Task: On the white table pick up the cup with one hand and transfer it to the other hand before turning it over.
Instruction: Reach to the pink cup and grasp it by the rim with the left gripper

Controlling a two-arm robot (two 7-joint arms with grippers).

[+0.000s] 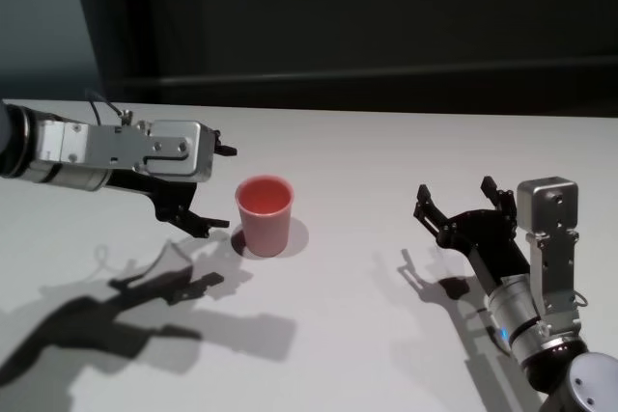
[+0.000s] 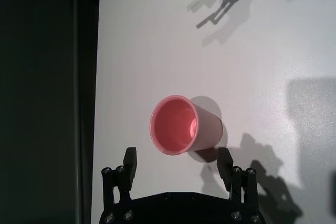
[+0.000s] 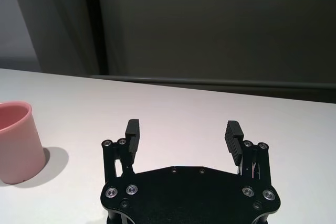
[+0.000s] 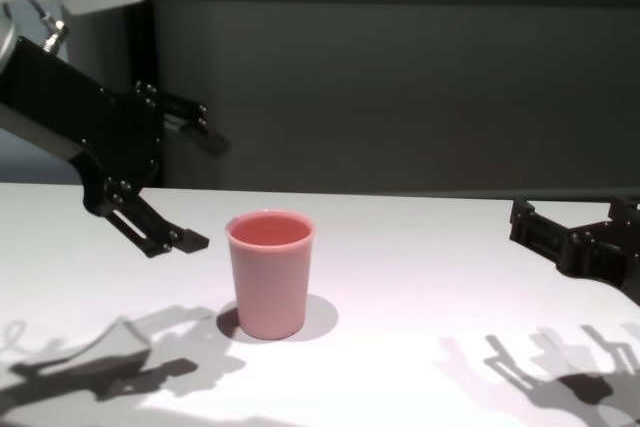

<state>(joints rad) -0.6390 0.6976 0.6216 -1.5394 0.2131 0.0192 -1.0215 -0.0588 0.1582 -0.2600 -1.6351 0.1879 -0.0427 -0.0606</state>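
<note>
The pink cup [image 1: 265, 216] stands upright, mouth up, on the white table [image 1: 386, 151]. My left gripper [image 1: 222, 187] is open just to the left of the cup, one finger high and one low, not touching it. In the left wrist view the cup [image 2: 184, 132] sits just ahead of the open fingers [image 2: 130, 157]. My right gripper [image 1: 456, 192] is open and empty, low over the table well to the right of the cup, with a blue light on its wrist. The cup also shows in the right wrist view [image 3: 16, 142] and the chest view [image 4: 270, 272].
A dark wall [image 1: 386, 26] runs behind the table's far edge. Arm shadows [image 1: 116, 320] fall on the tabletop at front left. Bare tabletop lies between the cup and the right gripper.
</note>
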